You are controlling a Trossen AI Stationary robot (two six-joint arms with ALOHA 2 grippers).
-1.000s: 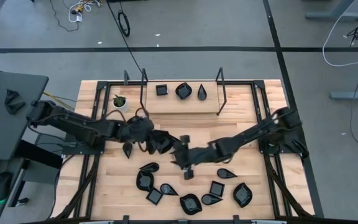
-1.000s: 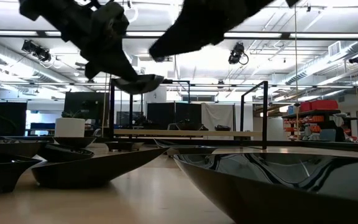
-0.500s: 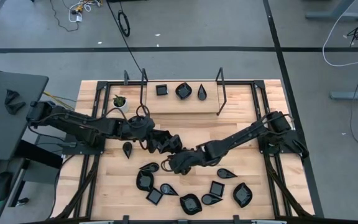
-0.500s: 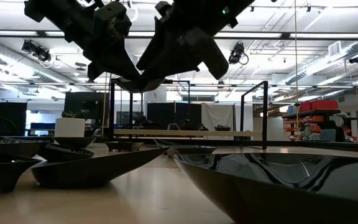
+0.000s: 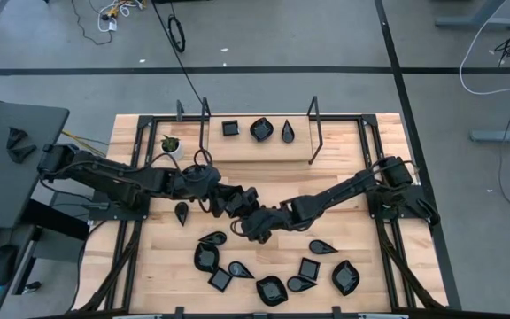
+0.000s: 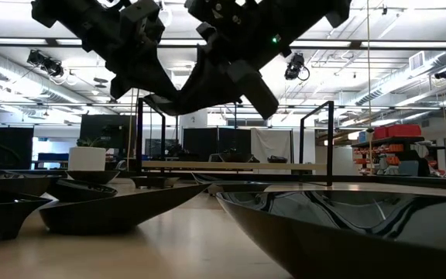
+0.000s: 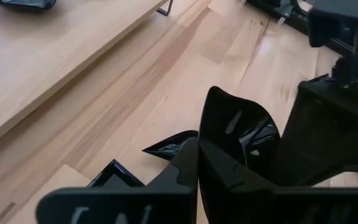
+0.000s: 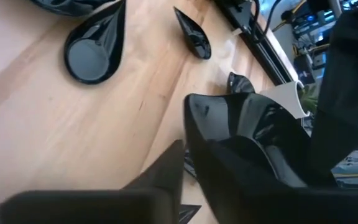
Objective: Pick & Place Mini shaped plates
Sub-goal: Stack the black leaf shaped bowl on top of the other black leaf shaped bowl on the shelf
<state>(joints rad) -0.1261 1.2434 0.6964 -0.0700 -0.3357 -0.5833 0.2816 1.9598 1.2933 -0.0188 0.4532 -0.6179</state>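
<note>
The wooden table [image 5: 264, 168] fills most of the high view. A raised shelf [image 5: 255, 149] stands along its far side, and both dark arms reach in to meet over the middle. Three plates [image 5: 261, 129] sit in a row on the shelf. About ten more lie scattered across the near half of the table, and a white pot [image 5: 171, 143] stands off by the shelf's left end.

The left gripper [image 5: 226, 190] is clamped on one plate [image 7: 235, 134], holding it clear of the wood (the low view shows it well above the surface). The right gripper [image 5: 255, 223] is pressed in against the same plate from the other side. I can't tell whether it has hold of the plate yet, because from every angle the two black claws and the black dish run together.

It looks like a hand-over in mid-air, probably on the way to the shelf. To do it well:
- The receiving claw should bite the rim at a spot away from the left's grip, so the two don't knock each other.
- The right should close firmly before the left lets go, since glossy ware will likely slip under a light pinch.
- The left should then draw straight back, without twisting the plate.
- The swap should stay high enough that a fumble doesn't land among the dishes below.
</note>
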